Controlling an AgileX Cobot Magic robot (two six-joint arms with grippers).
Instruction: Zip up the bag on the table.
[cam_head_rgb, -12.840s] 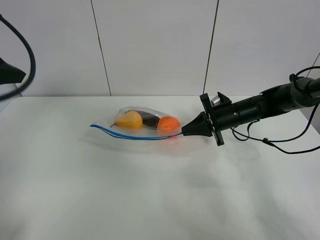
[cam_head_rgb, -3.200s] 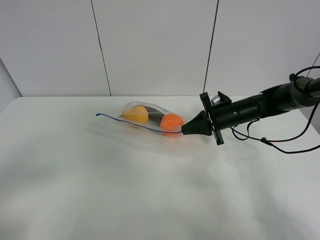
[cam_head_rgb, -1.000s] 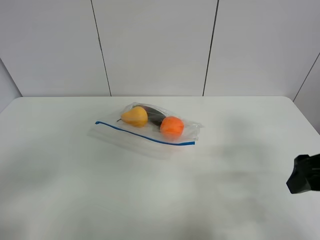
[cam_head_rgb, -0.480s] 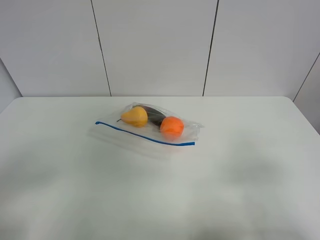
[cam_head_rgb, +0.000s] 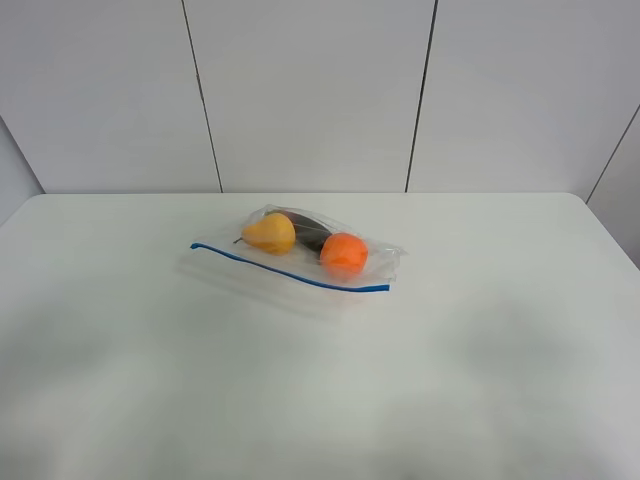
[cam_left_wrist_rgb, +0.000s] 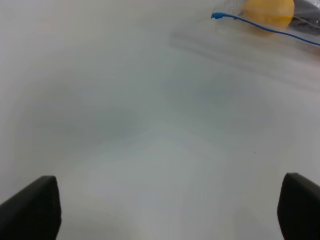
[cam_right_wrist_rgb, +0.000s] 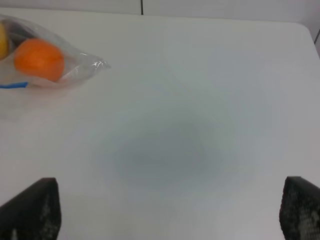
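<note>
The bag (cam_head_rgb: 300, 255) lies flat on the white table (cam_head_rgb: 320, 400), a little back of centre. It is clear plastic and holds a yellow pear (cam_head_rgb: 270, 234), an orange (cam_head_rgb: 343, 253) and a dark item (cam_head_rgb: 308, 232). Its blue seal strip (cam_head_rgb: 290, 270) runs as one thin line along the near edge. Neither arm shows in the exterior view. My left gripper (cam_left_wrist_rgb: 165, 207) is open and empty, well away from the bag's pear end (cam_left_wrist_rgb: 267, 12). My right gripper (cam_right_wrist_rgb: 165, 207) is open and empty, well away from the orange end (cam_right_wrist_rgb: 39, 59).
Grey wall panels (cam_head_rgb: 310, 90) stand behind the table's far edge. The table's rounded right corner (cam_head_rgb: 590, 205) shows at the back right. Nothing else lies on the table.
The right arm, earlier at the bag's right end, has drawn back off the lower right and left the exterior view. The bag now lies still with its blue strip as one line.
</note>
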